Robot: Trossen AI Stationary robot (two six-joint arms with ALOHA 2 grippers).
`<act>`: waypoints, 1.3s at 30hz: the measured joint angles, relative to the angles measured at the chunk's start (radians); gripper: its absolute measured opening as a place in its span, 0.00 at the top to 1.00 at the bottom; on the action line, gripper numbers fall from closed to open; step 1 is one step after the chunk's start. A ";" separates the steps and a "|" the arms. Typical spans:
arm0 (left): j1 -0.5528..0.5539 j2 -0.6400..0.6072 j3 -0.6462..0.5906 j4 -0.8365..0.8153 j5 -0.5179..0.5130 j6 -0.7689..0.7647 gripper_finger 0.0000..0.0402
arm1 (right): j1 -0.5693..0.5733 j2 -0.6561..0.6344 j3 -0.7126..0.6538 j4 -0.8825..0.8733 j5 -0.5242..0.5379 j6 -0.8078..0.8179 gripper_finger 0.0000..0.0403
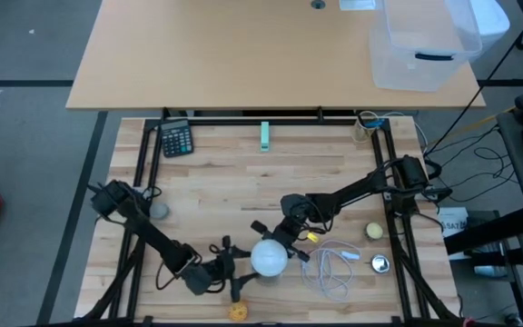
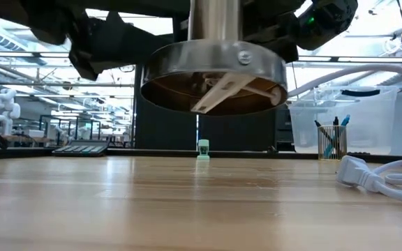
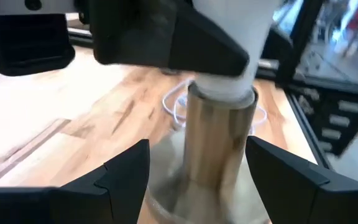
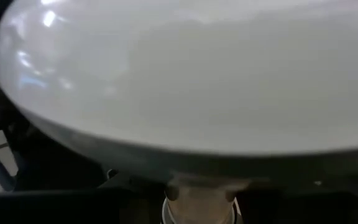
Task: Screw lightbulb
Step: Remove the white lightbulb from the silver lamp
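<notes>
White frosted lightbulb [image 1: 268, 257] sat at lower centre of the high view, its narrow neck entering the top of a brushed-metal lamp socket [image 3: 219, 146]. In the low view the socket's flared metal base [image 2: 213, 77] hung clear of the wooden table [image 2: 187, 202], so the fixture was lifted off the surface.

Right gripper [image 1: 280, 238] reached in from the upper right and pinched the lightbulb; the right wrist view was filled by the globe. Exact finger contact was hard to make out there, probably on the tapering neck.

Left gripper [image 3: 201, 171] came from the lower left, fingers [image 3: 126, 168] spread on either side of the socket stem, near it but not visibly touching.

A white cable [image 1: 334, 268] lay just right of the bulb. Calculator [image 1: 176, 139] at upper left, small green block [image 1: 265, 136] at upper centre, yellowish ball [image 1: 373, 232] at right.
</notes>
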 joint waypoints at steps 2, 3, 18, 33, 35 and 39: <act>0.000 0.023 0.001 0.052 -0.016 -0.005 0.33 | -0.002 0.000 0.000 -0.001 0.014 0.000 0.67; 0.002 0.033 0.001 0.070 -0.020 0.003 0.33 | -0.004 0.000 0.000 -0.001 0.014 0.000 0.67; 0.030 0.070 0.049 0.027 -0.106 0.003 0.33 | -0.040 0.001 0.000 0.017 0.071 0.007 0.67; 0.012 0.155 0.130 0.004 -0.363 -0.045 0.36 | -0.049 0.001 0.000 0.033 0.119 0.018 0.67; -0.004 0.155 0.130 0.003 -0.408 -0.054 0.39 | -0.051 0.001 0.000 0.040 0.122 0.018 0.67; -0.004 0.184 0.151 0.001 -0.421 -0.053 0.44 | -0.059 0.001 0.000 0.037 0.116 0.021 0.67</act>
